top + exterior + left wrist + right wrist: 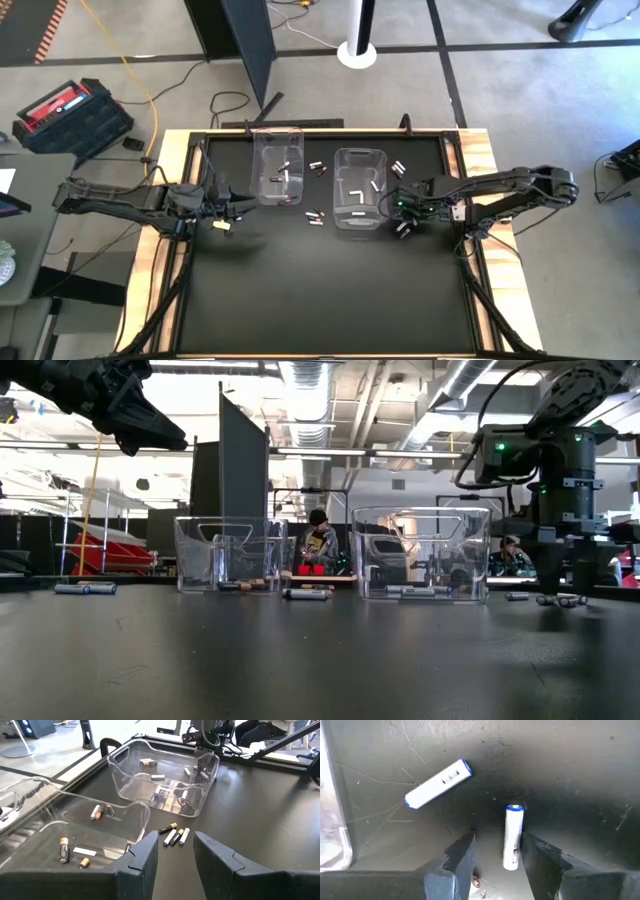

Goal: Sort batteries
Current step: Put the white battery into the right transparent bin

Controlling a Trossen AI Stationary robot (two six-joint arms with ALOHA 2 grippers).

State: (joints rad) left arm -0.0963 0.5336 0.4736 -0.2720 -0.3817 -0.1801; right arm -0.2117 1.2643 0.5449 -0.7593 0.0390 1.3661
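Note:
Two clear bins stand mid-table: the left bin (pixel 278 165) holds dark, copper-ended batteries (pixel 63 850), and the right bin (pixel 360 188) holds white ones (pixel 184 796). Loose batteries lie between the bins (pixel 315 215) and to the right of the right bin (pixel 398 170). My right gripper (pixel 497 852) points down beside the right bin, open. A white, blue-ended battery (pixel 513 837) lies on the table between its fingers, and another (pixel 438 784) lies just beyond. My left gripper (pixel 175 865) hangs open in the air by the left bin (pixel 75 832), holding nothing. My right gripper points down with the white battery lying on the table between its open fingers, lengthwise along them. The battery lies close beside one finger (pixel 540 857); I cannot tell whether they touch.
Four batteries (pixel 175 836) lie in a cluster on the black mat between the bins. Two more batteries lie at the left of the low view. The mat's near half (pixel 320 300) is bare. Raised black edges (pixel 165 160) frame the mat.

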